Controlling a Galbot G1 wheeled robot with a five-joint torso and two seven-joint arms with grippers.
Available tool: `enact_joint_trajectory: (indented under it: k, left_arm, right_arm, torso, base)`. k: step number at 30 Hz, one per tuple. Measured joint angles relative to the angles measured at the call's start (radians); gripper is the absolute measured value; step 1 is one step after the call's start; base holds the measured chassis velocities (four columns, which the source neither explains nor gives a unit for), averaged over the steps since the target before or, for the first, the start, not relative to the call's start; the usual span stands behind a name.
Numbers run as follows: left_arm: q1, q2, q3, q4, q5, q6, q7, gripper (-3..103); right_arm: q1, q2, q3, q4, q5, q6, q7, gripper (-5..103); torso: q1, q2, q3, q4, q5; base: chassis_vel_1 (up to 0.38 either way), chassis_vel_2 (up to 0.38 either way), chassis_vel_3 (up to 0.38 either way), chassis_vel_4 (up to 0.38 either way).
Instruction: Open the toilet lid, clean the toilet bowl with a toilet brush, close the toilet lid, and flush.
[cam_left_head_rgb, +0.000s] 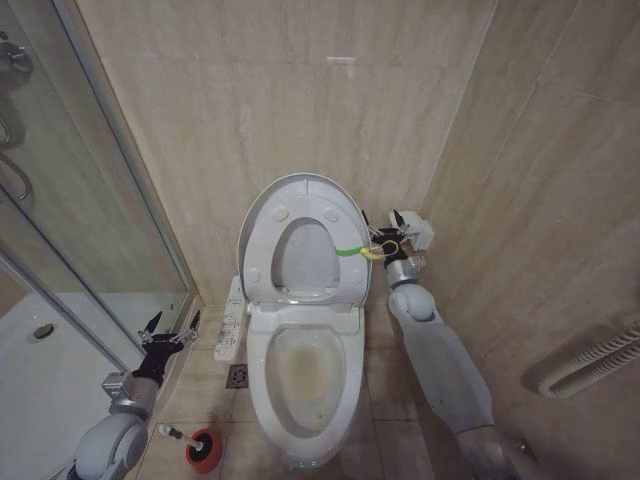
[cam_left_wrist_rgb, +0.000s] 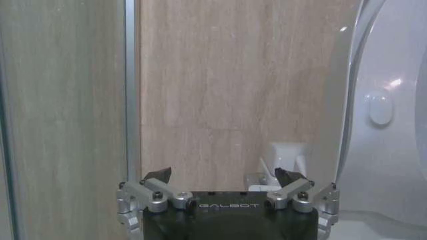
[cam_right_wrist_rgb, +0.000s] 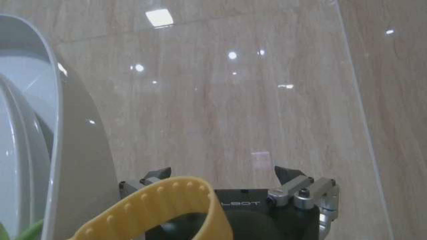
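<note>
The toilet lid stands raised against the back wall, with the ring seat up in front of it. Its green strap and yellow loop hang at its right edge. My right gripper is open right beside that edge, and the yellow loop lies across its front, next to the lid. The toilet bowl is uncovered, with a brownish stain inside. The toilet brush rests in its red holder on the floor, left of the bowl. My left gripper hangs open and empty above it, facing the wall beside the lid.
A glass shower door and white shower tray close off the left side. A white control panel and a floor drain sit left of the bowl. A white box is on the right wall, and a ribbed hose lies lower right.
</note>
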Motion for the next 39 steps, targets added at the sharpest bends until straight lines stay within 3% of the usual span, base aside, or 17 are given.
enact_joint_trajectory:
  k: [18, 26, 39]
  left_arm:
    - [0.0, 0.0, 0.0, 0.0, 0.0, 0.0, 0.0, 100]
    - [0.0, 0.0, 0.0, 0.0, 0.0, 0.0, 0.0, 100]
    - [0.0, 0.0, 0.0, 0.0, 0.0, 0.0, 0.0, 100]
  right_arm:
    - [-0.109, -0.057, -0.066, 0.081, 0.017, 0.026, -0.033, 100]
    - [-0.17, -0.152, -0.027, 0.139, 0.051, 0.032, -0.052, 100]
    - [-0.238, -0.221, 0.02, 0.224, 0.094, 0.026, -0.063, 100]
  torso:
    - [0.0, 0.0, 0.0, 0.0001, 0.0]
    - [0.0, 0.0, 0.0, -0.0002, 0.0001]
    - [0.0, 0.0, 0.0, 0.0, 0.0001]
  base:
    - [0.0, 0.0, 0.0, 0.0]
    - [0.0, 0.0, 0.0, 0.0]
    - [0.0, 0.0, 0.0, 0.0]
